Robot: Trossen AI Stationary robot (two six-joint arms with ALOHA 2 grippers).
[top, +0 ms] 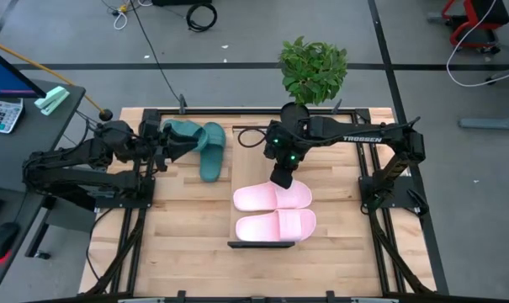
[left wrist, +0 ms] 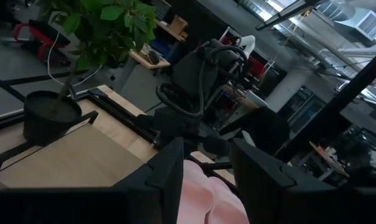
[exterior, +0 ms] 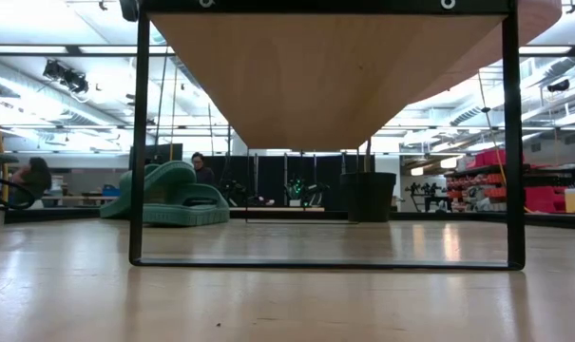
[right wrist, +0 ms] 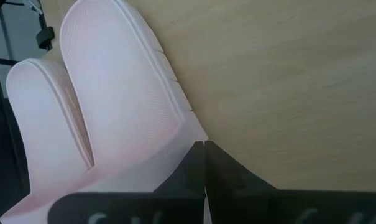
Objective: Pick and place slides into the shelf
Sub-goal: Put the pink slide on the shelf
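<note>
Pink pair on the shelf, teal pair waiting

The two pink slides [top: 275, 210] lie side by side on the shelf [top: 262, 244], packed close so both fit its narrow board. The right pincer [top: 281, 178] hangs clenched and empty just above the far pink slide's strap, fingers pressed together in its wrist view, which suggests it is nudging or settling that slide rather than carrying it. The two teal slides [top: 199, 141] lie on the worktop [top: 187, 227] well apart from the shelf, on its left-arm side. The left pincer [top: 159, 150] is right beside them with its fingers [left wrist: 169, 180] apart and nothing visibly between them, probably lined up for the next pick. A potted plant [top: 313, 69] stands beyond the shelf.
</note>
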